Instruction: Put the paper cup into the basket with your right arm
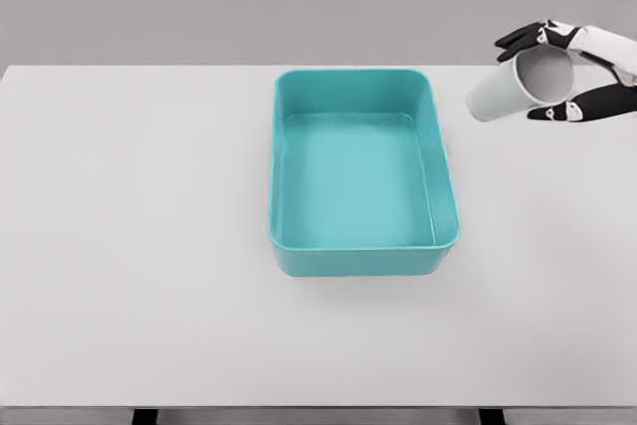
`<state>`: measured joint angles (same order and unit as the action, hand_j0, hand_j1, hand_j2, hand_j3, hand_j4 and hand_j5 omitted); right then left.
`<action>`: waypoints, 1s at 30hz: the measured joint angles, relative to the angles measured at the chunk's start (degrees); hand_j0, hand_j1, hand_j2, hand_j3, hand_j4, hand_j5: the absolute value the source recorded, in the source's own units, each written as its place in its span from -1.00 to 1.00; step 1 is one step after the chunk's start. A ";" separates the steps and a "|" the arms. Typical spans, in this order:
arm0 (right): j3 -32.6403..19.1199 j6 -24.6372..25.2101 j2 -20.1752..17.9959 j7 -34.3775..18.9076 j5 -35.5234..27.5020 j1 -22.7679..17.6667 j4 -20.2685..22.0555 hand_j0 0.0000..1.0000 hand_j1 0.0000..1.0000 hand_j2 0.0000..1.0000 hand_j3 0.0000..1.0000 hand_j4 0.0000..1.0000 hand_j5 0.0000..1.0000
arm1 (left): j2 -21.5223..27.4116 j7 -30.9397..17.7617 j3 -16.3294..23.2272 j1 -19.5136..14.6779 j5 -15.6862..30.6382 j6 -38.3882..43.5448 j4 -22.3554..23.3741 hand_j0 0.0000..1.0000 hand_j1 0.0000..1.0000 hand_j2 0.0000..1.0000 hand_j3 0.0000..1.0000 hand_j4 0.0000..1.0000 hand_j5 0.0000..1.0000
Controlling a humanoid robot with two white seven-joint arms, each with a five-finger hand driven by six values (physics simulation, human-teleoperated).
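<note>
One teal basket [363, 173], rectangular with rounded corners, is set flat on a white table [129, 246] and is taken here as the landmark; its interior is seen open from above and nothing is contained in it. One white paper cup [513, 89] is found to the right of the basket, level with its far right corner and apart from its rim, with a strip of bare tabletop showing between the two. The cup is tilted steeply, its closed base pointed toward the basket and its open mouth turned up and toward the camera, so that the grey inner wall is visible. The cup is gripped by the right hand [569, 72], which enters from the right edge of the picture, farther from the basket than the cup: dark fingers [520, 39] are curled over the upper rim and a dark thumb is pressed along the lower side, so the cup is clasped between them. Whether the base of the cup is touching the table cannot be told. Between cup and basket, the basket's right wall is the only raised thing lying in the way. Left of the basket and on its near side only plain tabletop is shown; beyond its far edge a grey backdrop is seen.
</note>
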<state>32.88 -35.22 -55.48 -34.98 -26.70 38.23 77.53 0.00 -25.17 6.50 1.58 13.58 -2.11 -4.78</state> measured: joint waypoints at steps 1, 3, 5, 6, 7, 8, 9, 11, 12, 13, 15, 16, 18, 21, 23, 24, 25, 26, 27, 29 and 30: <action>-0.02 0.01 0.89 0.01 0.33 0.70 0.06 0.27 0.27 0.27 0.27 0.27 0.27 | 0.00 0.01 0.00 0.00 0.00 0.00 -0.01 1.00 1.00 1.00 1.00 1.00 1.00; -0.01 0.22 3.17 -0.01 1.68 1.32 0.14 0.27 0.27 0.27 0.27 0.27 0.27 | 0.00 0.02 -0.01 0.00 0.00 0.00 -0.02 1.00 1.00 1.00 1.00 1.00 1.00; 0.01 0.89 5.81 -0.03 3.44 2.11 0.30 0.27 0.27 0.27 0.27 0.27 0.27 | 0.00 0.00 -0.01 0.00 0.00 0.00 -0.04 1.00 1.00 1.00 1.00 1.00 1.00; 0.02 1.30 7.27 -0.03 4.35 2.55 0.38 0.27 0.27 0.27 0.27 0.27 0.27 | 0.00 0.01 0.00 0.00 0.00 0.00 -0.04 1.00 1.00 1.00 1.00 1.00 1.00; 0.02 1.71 8.66 -0.03 5.29 2.90 0.43 0.27 0.27 0.27 0.27 0.27 0.27 | 0.00 0.01 -0.01 0.00 0.00 0.00 -0.04 1.00 1.00 1.00 1.00 1.00 1.00; 0.02 2.17 10.18 -0.03 6.44 3.25 0.43 0.27 0.27 0.27 0.27 0.27 0.27 | 0.00 0.01 -0.01 0.00 0.00 0.00 -0.04 1.00 1.00 1.00 1.00 1.00 1.00; 0.03 2.67 11.65 -0.04 7.66 3.34 0.36 0.27 0.27 0.27 0.27 0.27 0.27 | 0.00 0.00 -0.01 0.00 0.00 0.00 -0.04 1.00 1.00 1.00 1.00 1.00 1.00; 0.03 3.89 14.93 -0.03 11.12 3.52 0.22 0.26 0.26 0.26 0.26 0.26 0.26 | 0.00 0.01 0.00 0.00 0.00 0.00 -0.03 1.00 1.00 1.00 1.00 1.00 1.00; 0.05 4.51 16.53 -0.03 13.15 3.52 0.18 0.25 0.25 0.25 0.25 0.25 0.25 | 0.00 0.02 -0.01 0.00 0.00 0.00 -0.02 1.00 1.00 1.00 1.00 1.00 1.00; 0.07 4.97 18.03 -0.03 15.27 3.52 0.09 0.25 0.25 0.25 0.25 0.25 0.25 | 0.00 0.01 0.00 0.00 0.00 0.00 -0.01 1.00 1.00 1.00 1.00 1.00 1.00; -0.06 6.01 20.62 -0.04 19.84 3.52 -0.02 0.25 0.25 0.25 0.25 0.25 0.25 | 0.00 0.01 -0.01 0.00 0.00 0.00 0.01 1.00 1.00 1.00 1.00 1.00 1.00; -0.18 6.76 21.64 -0.04 22.13 3.52 0.03 0.25 0.25 0.25 0.25 0.25 0.25 | 0.00 -0.01 -0.03 0.00 0.00 0.00 0.00 1.00 1.00 1.00 1.00 1.00 1.00; -0.33 8.32 23.31 -0.05 26.77 3.52 0.17 0.25 0.25 0.25 0.25 0.25 0.25 | 0.00 0.00 -0.01 0.00 0.00 0.00 -0.02 1.00 1.00 1.00 1.00 1.00 1.00; -0.49 11.03 24.63 -0.06 34.06 3.52 0.73 0.25 0.25 0.25 0.25 0.25 0.25 | 0.00 0.00 -0.01 0.00 0.00 0.00 -0.01 1.00 1.00 1.00 1.00 1.00 1.00; -0.50 12.46 25.04 -0.07 38.51 3.52 0.99 0.25 0.25 0.25 0.25 0.25 0.25 | 0.00 -0.01 -0.01 0.00 0.00 0.00 -0.03 1.00 1.00 1.00 1.00 1.00 1.00; -0.50 12.97 25.20 -0.07 40.35 3.52 1.07 0.25 0.25 0.25 0.25 0.25 0.25 | 0.00 0.00 0.00 0.00 0.00 0.00 -0.02 1.00 1.00 1.00 1.00 1.00 1.00; -0.50 13.34 25.43 -0.07 42.18 3.52 1.15 0.25 0.25 0.25 0.25 0.25 0.25 | 0.00 0.01 0.00 0.00 0.00 0.00 -0.03 1.00 1.00 1.00 1.00 1.00 1.00; -0.48 13.63 25.65 -0.07 43.85 3.52 1.19 0.25 0.25 0.25 0.25 0.25 0.25 | 0.00 0.01 0.00 0.00 0.00 0.00 -0.03 1.00 1.00 1.00 1.00 1.00 1.00; -0.45 13.98 25.91 -0.08 45.33 3.52 1.24 0.25 0.25 0.25 0.25 0.25 0.25 | 0.00 0.01 0.00 0.00 0.00 0.00 -0.03 1.00 1.00 1.00 1.00 1.00 1.00; -0.25 14.64 26.36 -0.07 47.93 3.69 1.30 0.25 0.25 0.25 0.25 0.25 0.25 | 0.00 0.00 -0.01 0.00 0.00 0.01 -0.02 1.00 1.00 1.00 1.00 1.00 1.00; -0.15 14.89 26.62 -0.06 49.26 3.78 1.33 0.25 0.25 0.25 0.25 0.25 0.25 | 0.00 0.00 0.00 0.00 0.00 0.01 -0.03 1.00 1.00 1.00 1.00 1.00 1.00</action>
<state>32.73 -20.32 -28.86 -35.04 22.56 42.01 78.86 0.00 -25.16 6.50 1.58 13.58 -2.10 -4.81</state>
